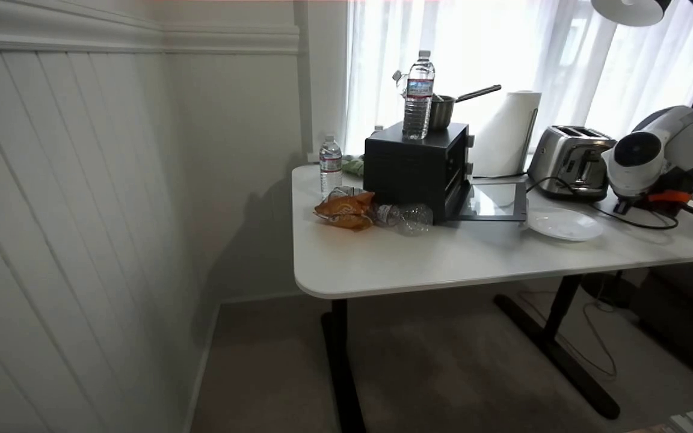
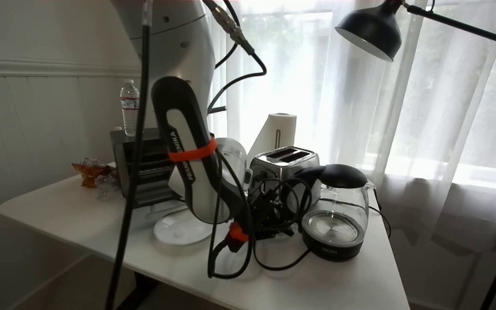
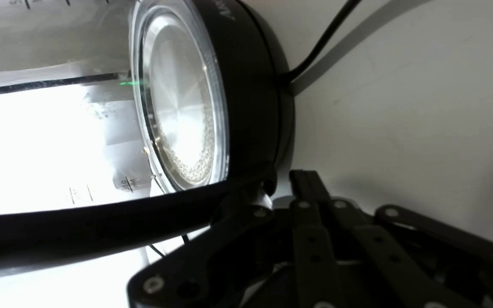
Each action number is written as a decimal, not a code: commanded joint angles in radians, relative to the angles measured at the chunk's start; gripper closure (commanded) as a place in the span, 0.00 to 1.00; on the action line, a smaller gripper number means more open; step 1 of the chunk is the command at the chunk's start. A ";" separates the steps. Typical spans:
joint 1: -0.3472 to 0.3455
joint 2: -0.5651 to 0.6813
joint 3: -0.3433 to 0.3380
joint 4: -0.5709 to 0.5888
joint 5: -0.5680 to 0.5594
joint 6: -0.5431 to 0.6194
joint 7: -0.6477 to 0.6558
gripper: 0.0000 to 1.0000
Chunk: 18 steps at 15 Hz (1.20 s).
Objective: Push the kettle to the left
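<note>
Wrist view: glass kettle [image 3: 182, 98] close up. Gripper [image 3: 308, 175] pinched together, nothing between, just beside foot of black handle [image 3: 101, 222]; touching or not, cannot tell. In exterior view, kettle stands near right edge of counter [image 2: 342, 284], beside toaster [image 2: 291, 161]. Seems like lining up for push. Next needs slow left shove, low down, so kettle won't tip. Water in it? Cannot tell. Toward left edge: toaster oven [image 1: 406, 174], door [image 1: 494, 201] down; on top, saucepan [image 1: 441, 114], insides hidden, and clear water bottle [image 1: 418, 99].

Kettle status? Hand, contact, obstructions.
Hand shut, low beside kettle; contact unclear. Kettle upright on table. Black cord runs from kettle, may snag.
</note>
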 commanded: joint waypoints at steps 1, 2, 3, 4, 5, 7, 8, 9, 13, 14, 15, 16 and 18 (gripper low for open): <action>-0.029 0.034 0.022 0.018 -0.059 -0.008 0.036 1.00; -0.030 0.037 0.023 0.016 -0.059 -0.011 0.036 1.00; -0.030 0.034 0.024 0.008 -0.050 -0.018 0.031 1.00; -0.028 0.021 0.025 -0.009 -0.012 -0.022 0.005 1.00; -0.023 0.007 0.026 -0.024 0.004 -0.031 -0.002 1.00; -0.014 -0.021 0.031 -0.055 0.033 -0.044 -0.015 0.99; -0.009 -0.034 0.037 -0.068 0.035 -0.050 -0.010 0.98; -0.005 -0.045 0.041 -0.078 0.035 -0.058 -0.003 0.99; 0.023 -0.086 0.058 -0.123 0.048 -0.140 0.011 0.98; 0.030 -0.093 0.060 -0.130 0.055 -0.169 0.013 0.98; 0.035 -0.099 0.064 -0.135 0.068 -0.188 0.009 0.98; 0.040 -0.104 0.066 -0.139 0.075 -0.207 0.008 0.98; 0.045 -0.100 0.070 -0.135 0.065 -0.230 0.015 0.98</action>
